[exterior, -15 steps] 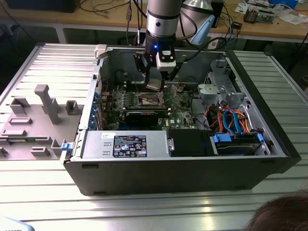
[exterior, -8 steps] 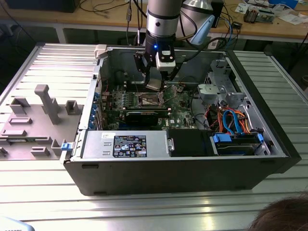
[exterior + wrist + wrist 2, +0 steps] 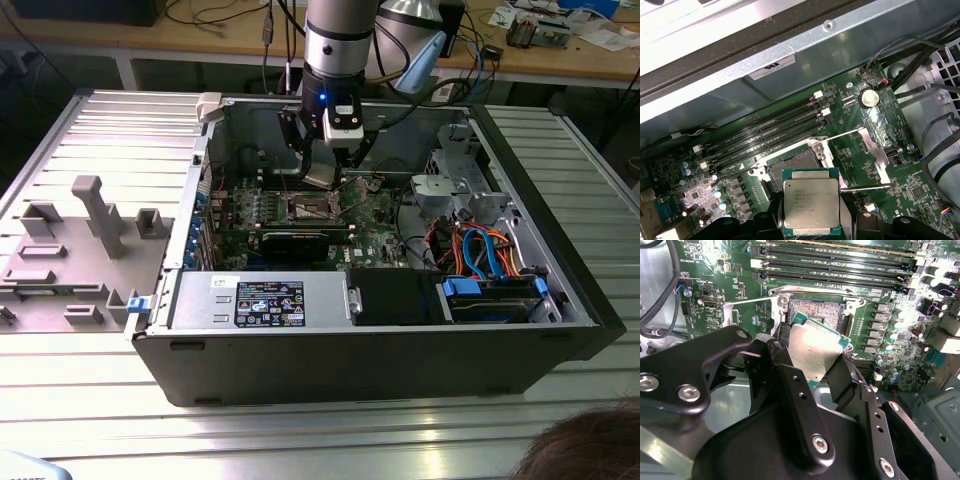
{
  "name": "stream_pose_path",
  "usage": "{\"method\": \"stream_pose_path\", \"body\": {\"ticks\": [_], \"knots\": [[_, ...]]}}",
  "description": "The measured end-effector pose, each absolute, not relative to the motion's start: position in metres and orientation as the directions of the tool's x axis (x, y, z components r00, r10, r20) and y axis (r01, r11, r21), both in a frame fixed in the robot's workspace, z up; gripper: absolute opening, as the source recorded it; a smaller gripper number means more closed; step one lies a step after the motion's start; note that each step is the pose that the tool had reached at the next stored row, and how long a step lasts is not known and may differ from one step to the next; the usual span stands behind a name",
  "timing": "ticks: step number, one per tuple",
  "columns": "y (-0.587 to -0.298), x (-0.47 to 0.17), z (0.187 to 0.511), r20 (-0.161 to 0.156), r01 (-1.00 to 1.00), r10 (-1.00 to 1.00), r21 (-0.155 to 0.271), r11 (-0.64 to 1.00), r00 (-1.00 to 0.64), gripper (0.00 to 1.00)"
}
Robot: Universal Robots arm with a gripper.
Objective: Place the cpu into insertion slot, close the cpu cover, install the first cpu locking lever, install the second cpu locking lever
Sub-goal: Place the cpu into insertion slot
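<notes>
An open computer case (image 3: pixel 560 300) lies on a ribbed metal desk (image 3: pixel 300 440). A robot arm reaches down into the case from above. Its gripper (image 3: pixel 322 172) is pinched on the cpu (image 3: pixel 320 178), which is held by two opposite edges between black fingers (image 3: pixel 782 347).

In the exterior view the cpu is seen just above the slot (image 3: pixel 308 208), not yet seated in it. The slot sits amid the green board (image 3: pixel 375 225). A silver power supply (image 3: pixel 265 300) is mounted along the near side of the case, and bundled cables (image 3: pixel 480 255) are gathered toward the exterior view's right.

In the second wrist view the cpu (image 3: pixel 815 352) is shown tilted, metal top up. It hangs apart from the slot (image 3: pixel 815 310), whose dark centre is left bare. Long black memory slots (image 3: pixel 840 262) run beyond the slot.

In the first wrist view the cpu (image 3: pixel 811 202) is held in front of the slot (image 3: pixel 795 167). The cover (image 3: pixel 875 150) is swung open to one side of the slot. A thin metal lever (image 3: pixel 865 188) is seen beside the cpu.

Grey plastic fixtures (image 3: pixel 90 230) rest on the desk at the exterior view's left. A person's hair (image 3: pixel 590 445) is visible at the lower corner on the exterior view's right.
</notes>
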State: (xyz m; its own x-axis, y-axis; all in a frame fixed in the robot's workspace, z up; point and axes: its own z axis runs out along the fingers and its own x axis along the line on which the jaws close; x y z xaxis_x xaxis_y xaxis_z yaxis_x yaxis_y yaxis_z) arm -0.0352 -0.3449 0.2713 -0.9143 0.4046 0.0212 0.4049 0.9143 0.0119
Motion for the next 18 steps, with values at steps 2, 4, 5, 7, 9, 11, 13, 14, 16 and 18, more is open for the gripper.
{"method": "stream_pose_path", "body": {"ticks": [2,4,5,7,9,11,13,14,16,18], "knots": [[-0.3449,-0.0352,0.2713,0.021,0.409,0.409,0.012,0.913,-0.913,0.54],[-0.3449,-0.0352,0.2712,0.021,0.413,0.413,0.012,0.911,-0.911,0.54],[-0.3449,-0.0352,0.2712,0.021,0.415,0.414,0.012,0.91,-0.91,0.54],[-0.3449,-0.0352,0.2712,0.021,0.418,0.417,0.012,0.909,-0.909,0.54],[-0.3449,-0.0352,0.2712,0.021,0.42,0.42,0.012,0.907,-0.907,0.54],[-0.3449,-0.0352,0.2711,0.021,0.424,0.423,0.012,0.906,-0.906,0.54],[-0.3449,-0.0352,0.2711,0.021,0.426,0.426,0.012,0.905,-0.905,0.54],[-0.3449,-0.0352,0.2711,0.021,0.428,0.427,0.012,0.904,-0.904,0.54],[-0.3449,-0.0352,0.2711,0.021,0.43,0.43,0.012,0.903,-0.903,0.54],[-0.3449,-0.0352,0.2711,0.021,0.433,0.433,0.012,0.901,-0.901,0.54]]}}
